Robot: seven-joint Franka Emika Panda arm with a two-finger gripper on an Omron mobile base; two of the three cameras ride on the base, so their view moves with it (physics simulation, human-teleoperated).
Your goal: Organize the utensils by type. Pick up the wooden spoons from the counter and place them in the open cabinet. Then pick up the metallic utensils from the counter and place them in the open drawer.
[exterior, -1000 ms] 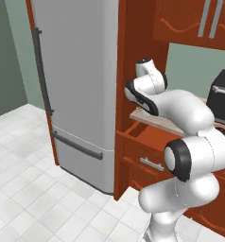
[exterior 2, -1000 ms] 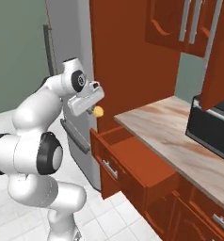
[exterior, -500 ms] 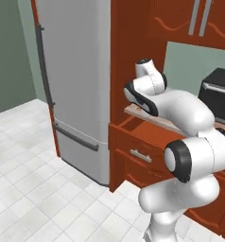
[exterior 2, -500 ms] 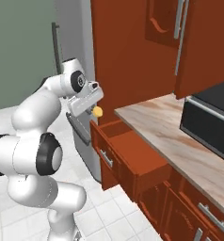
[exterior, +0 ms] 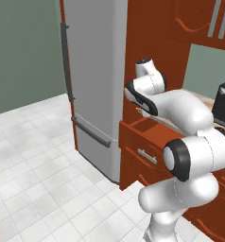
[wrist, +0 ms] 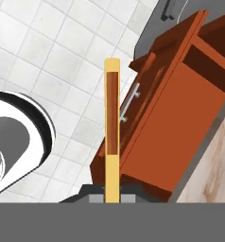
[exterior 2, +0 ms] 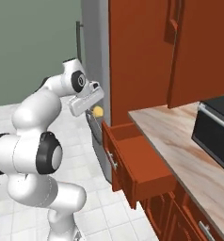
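One wooden spoon (wrist: 112,132), seemingly the smaller, is gripped by the end effector (exterior 2: 92,106) above the open drawer (exterior 2: 132,160); cabinet placement remains undone.

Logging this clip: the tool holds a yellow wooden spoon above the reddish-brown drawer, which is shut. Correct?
Not quite: the reddish-brown wooden drawer is pulled open, as the right base view shows. The tool does hold the yellow wooden spoon, high beside the drawer's front.

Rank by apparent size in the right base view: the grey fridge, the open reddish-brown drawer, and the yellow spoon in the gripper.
1. Tall grey fridge, though partly hidden by the cabinet.
2. Open reddish-brown wooden drawer, nearer the camera.
3. Small yellow wooden spoon, of which just a rounded bit shows at the gripper.
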